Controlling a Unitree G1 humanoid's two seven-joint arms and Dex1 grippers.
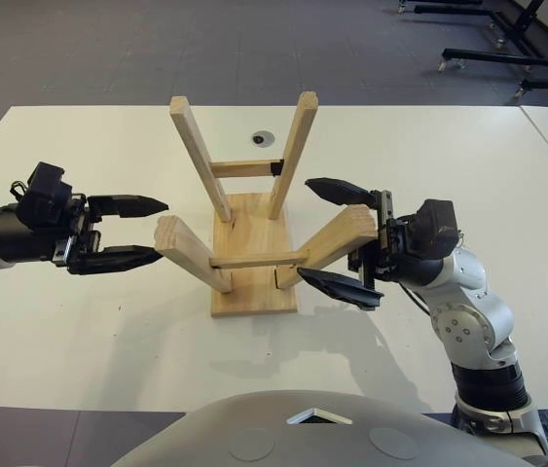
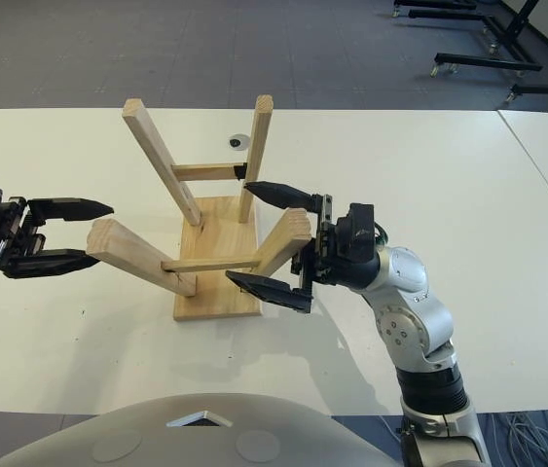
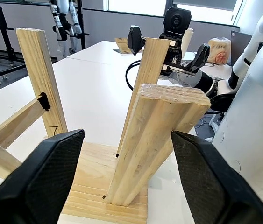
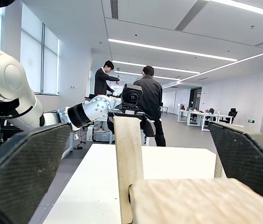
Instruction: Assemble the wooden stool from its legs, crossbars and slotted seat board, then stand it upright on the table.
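Left eye view: white table [image 1: 69, 331] carries the stool [image 1: 251, 229] upside down at centre. Seat board [image 1: 254, 297] lies flat on the top, four legs splayed upward, crossbars [image 1: 244, 168] slotted between them. Right gripper [image 1: 304, 228] is spread wide, straddling the near-right leg [image 1: 337, 241], no contact visible. Left gripper [image 1: 163, 231] is also released, fingertips flanking the end of the near-left leg [image 1: 191, 255].
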